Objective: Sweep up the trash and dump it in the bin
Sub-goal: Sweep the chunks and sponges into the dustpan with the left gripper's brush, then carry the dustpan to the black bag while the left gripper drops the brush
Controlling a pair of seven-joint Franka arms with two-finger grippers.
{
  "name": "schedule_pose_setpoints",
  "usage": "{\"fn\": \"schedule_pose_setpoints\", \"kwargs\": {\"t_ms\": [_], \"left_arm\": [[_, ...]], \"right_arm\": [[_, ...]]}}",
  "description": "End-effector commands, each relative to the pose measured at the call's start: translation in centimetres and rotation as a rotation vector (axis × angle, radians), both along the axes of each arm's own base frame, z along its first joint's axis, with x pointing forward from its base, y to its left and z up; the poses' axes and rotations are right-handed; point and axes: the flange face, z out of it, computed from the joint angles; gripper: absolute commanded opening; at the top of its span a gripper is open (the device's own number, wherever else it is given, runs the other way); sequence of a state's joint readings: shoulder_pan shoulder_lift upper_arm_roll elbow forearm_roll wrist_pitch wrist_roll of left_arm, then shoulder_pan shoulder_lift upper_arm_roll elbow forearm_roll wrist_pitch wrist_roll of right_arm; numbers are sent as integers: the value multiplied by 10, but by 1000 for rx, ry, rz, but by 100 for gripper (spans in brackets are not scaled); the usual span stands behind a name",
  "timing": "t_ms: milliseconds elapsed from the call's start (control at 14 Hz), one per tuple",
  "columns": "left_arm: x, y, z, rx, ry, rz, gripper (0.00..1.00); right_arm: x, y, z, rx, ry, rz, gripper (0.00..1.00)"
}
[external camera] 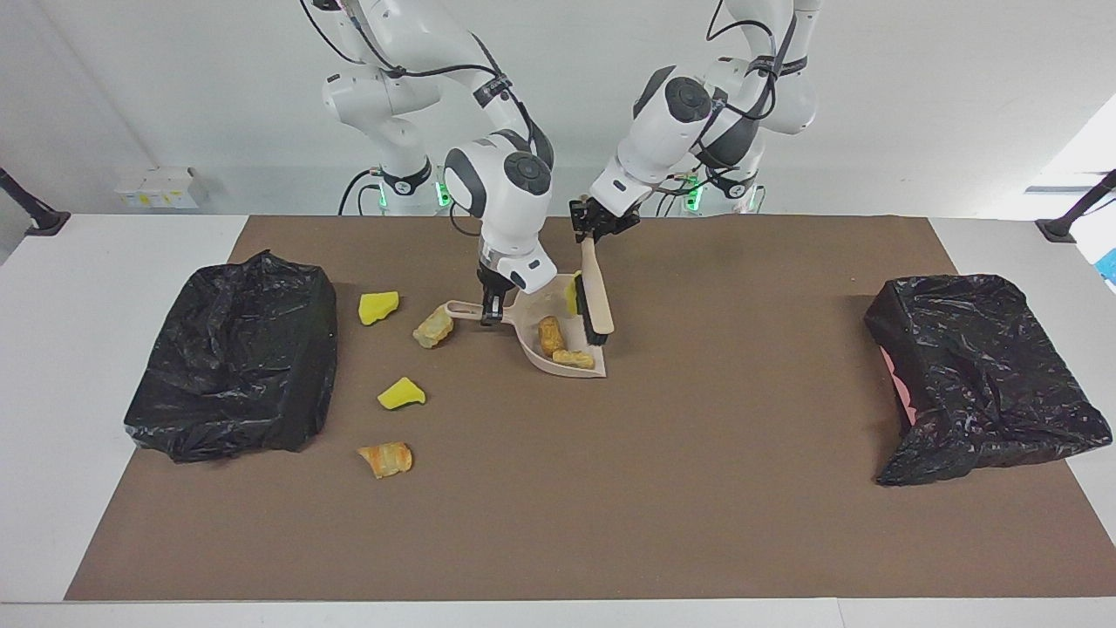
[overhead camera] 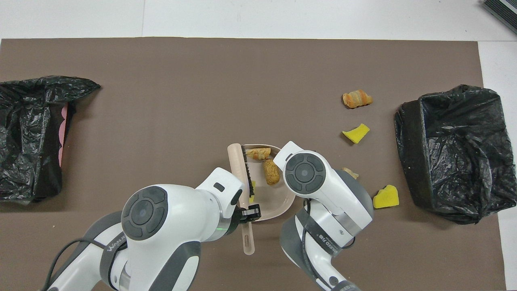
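Three trash lumps (external camera: 558,342) lie in the beige dustpan (external camera: 558,362) (four (external camera: 401,393) loose on the mat).

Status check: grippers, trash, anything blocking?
Right gripper shut on dustpan handle. Left gripper shut on brush, lifted over pan. Three pieces in pan, four loose on mat. Nothing blocking.

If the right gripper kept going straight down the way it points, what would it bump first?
Probably the mat: the right gripper points down, shut on the dustpan handle, with only the mat underneath.
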State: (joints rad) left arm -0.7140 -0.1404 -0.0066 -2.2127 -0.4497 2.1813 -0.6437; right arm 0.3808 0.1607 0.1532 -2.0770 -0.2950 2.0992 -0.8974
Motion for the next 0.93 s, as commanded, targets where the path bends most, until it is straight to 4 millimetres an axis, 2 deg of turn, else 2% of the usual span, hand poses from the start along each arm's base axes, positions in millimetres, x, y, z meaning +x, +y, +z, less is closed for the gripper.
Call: {"fn": "schedule_pose_setpoints", "kwargs": {"t_ms": [0, 285, 428, 642, 713, 856], "left_arm": [[0, -2, 9, 4, -1, 39, 0], [6, 2, 7, -1, -16, 36, 0], [24, 26, 2, 31, -31, 36, 0], [29, 53, -7, 136, -16, -5, 0], [26, 55, -9, 163, -10, -24, 0], [11, 51, -26, 210, 11, -58, 0]], "right_arm": [[8, -11, -6, 0, -11, -3, 0], [10, -16, -7, 0, -7, -6, 0], [12, -21, -8, 6, -1, -24, 0], [24, -47, 10, 16, -28, -76, 0], [28, -59, 20, 20, -41, -85, 0], [38, -88, 44, 32, -73, -99, 0]]}}
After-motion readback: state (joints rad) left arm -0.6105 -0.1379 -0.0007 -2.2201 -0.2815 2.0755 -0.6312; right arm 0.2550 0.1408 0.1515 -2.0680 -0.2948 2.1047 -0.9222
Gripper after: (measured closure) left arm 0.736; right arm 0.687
